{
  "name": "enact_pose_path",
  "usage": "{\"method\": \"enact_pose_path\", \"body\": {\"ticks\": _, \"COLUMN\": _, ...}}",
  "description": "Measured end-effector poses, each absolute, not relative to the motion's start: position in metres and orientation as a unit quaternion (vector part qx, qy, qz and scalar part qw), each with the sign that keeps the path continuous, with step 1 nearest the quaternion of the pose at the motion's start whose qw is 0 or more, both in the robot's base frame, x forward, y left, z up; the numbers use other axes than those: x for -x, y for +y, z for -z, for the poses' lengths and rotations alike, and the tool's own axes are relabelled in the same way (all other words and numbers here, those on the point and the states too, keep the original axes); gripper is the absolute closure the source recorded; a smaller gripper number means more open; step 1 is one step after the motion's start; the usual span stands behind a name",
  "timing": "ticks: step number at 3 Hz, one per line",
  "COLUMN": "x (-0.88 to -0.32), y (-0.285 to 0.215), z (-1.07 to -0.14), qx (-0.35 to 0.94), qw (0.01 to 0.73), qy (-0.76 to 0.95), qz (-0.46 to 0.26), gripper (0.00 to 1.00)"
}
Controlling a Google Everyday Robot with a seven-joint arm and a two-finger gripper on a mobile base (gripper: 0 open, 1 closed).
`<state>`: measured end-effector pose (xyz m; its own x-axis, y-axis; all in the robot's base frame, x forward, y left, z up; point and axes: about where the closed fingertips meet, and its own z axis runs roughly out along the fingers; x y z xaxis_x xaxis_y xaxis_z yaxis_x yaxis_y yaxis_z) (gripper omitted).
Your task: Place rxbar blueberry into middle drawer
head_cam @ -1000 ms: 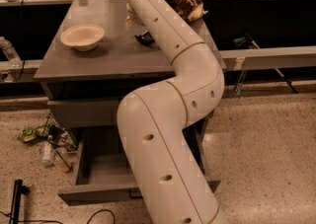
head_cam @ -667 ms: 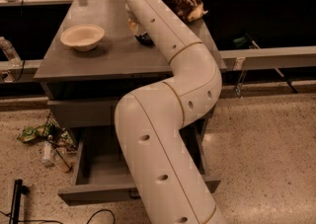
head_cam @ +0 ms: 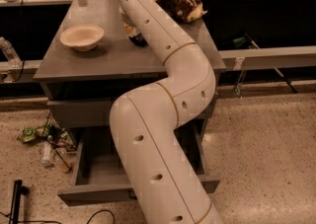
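Far left, bowl (head_cam: 82,36) sits on cabinet top (head_cam: 108,60); ignore it. Below, the middle drawer (head_cam: 96,168) stands pulled out, visible floor bare: opening looks done. The gripper (head_cam: 129,20) is low at the top's back, mostly hidden by the arm; you cannot tell if it is spread or closed. The dark rxbar blueberry (head_cam: 138,39) lies just beneath it, so lift and drop remain. Snack bag (head_cam: 177,3) furthest right.
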<state>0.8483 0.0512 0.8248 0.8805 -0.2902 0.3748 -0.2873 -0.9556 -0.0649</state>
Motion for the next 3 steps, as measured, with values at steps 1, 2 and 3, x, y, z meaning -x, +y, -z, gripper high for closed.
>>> {"method": "enact_pose_path", "body": {"ticks": 1, "x": -0.847, "y": 0.051, "z": -0.828, "qx": 0.97, "qw": 0.004, "qy": 0.149, "qz": 0.194, "gripper": 1.0}}
{"method": "enact_pose_path", "body": {"ticks": 2, "x": -0.82, "y": 0.067, "z": -0.886, "qx": 0.963, "qw": 0.089, "qy": 0.176, "qz": 0.183, "gripper": 1.0}}
{"method": "enact_pose_path", "body": {"ticks": 3, "x": -0.789, "y": 0.085, "z": -0.943, "qx": 0.949, "qw": 0.167, "qy": 0.208, "qz": 0.167, "gripper": 1.0}}
